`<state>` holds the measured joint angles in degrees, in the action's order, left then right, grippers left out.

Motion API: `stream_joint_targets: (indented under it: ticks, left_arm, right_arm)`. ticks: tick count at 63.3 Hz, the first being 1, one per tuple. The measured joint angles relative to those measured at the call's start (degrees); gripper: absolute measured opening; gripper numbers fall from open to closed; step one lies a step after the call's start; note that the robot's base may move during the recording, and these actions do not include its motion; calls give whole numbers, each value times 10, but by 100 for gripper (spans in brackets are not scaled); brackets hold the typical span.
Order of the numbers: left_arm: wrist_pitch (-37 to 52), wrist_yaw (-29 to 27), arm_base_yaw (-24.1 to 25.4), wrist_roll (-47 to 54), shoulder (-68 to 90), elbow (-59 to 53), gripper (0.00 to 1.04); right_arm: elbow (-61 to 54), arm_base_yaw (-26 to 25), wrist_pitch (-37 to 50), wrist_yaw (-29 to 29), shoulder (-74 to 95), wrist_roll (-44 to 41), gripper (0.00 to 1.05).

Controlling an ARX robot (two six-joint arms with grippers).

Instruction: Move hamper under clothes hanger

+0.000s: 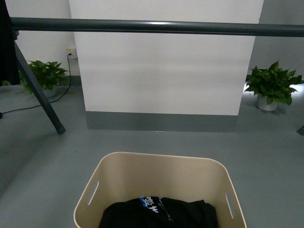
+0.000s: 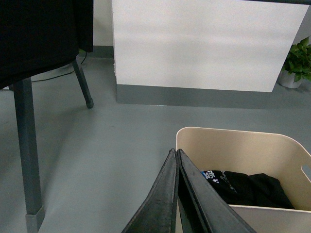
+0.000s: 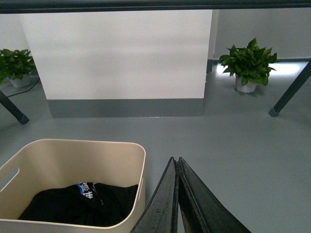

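The beige hamper (image 1: 161,178) stands on the grey floor at the bottom middle of the front view, with black clothes (image 1: 159,213) inside. The clothes hanger's dark grey bar (image 1: 156,26) runs across the top, beyond the hamper, and a slanted leg (image 1: 40,95) shows at left. My left gripper (image 2: 176,153) is shut and empty, just outside the hamper's left side (image 2: 243,145). My right gripper (image 3: 175,160) is shut and empty, just outside the hamper's right side (image 3: 73,150). Neither gripper shows in the front view.
A white wall panel with a grey base (image 1: 164,71) stands behind the rack. Potted plants sit at the left (image 1: 45,73) and right (image 1: 273,85). A black garment (image 2: 39,34) hangs at the rack's left end. A cable (image 1: 33,105) lies on the floor.
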<state>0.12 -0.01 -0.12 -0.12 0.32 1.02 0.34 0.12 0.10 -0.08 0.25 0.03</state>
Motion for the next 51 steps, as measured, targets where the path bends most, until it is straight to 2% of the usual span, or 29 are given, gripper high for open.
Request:
stream_joint_targets:
  ticks: [3, 6, 13, 29, 36, 40, 51]
  left_arm:
    - [0, 0, 0, 0, 0, 0, 9]
    - [0, 0, 0, 0, 0, 0, 16]
    - [0, 0, 0, 0, 0, 0, 35]
    - [0, 0, 0, 0, 0, 0, 73]
    - [0, 0, 0, 0, 0, 0, 98]
    - [0, 0, 0, 0, 0, 0, 99]
    - [0, 0, 0, 0, 0, 0, 98]
  right_arm:
    - [0, 0, 0, 0, 0, 0, 4]
    - [0, 0, 0, 0, 0, 0, 10]
    - [0, 0, 0, 0, 0, 0, 31]
    - [0, 0, 0, 0, 0, 0, 68]
    - [0, 0, 0, 0, 0, 0, 91]
    - [0, 0, 0, 0, 0, 0, 99]
    - [0, 0, 0, 0, 0, 0, 97]
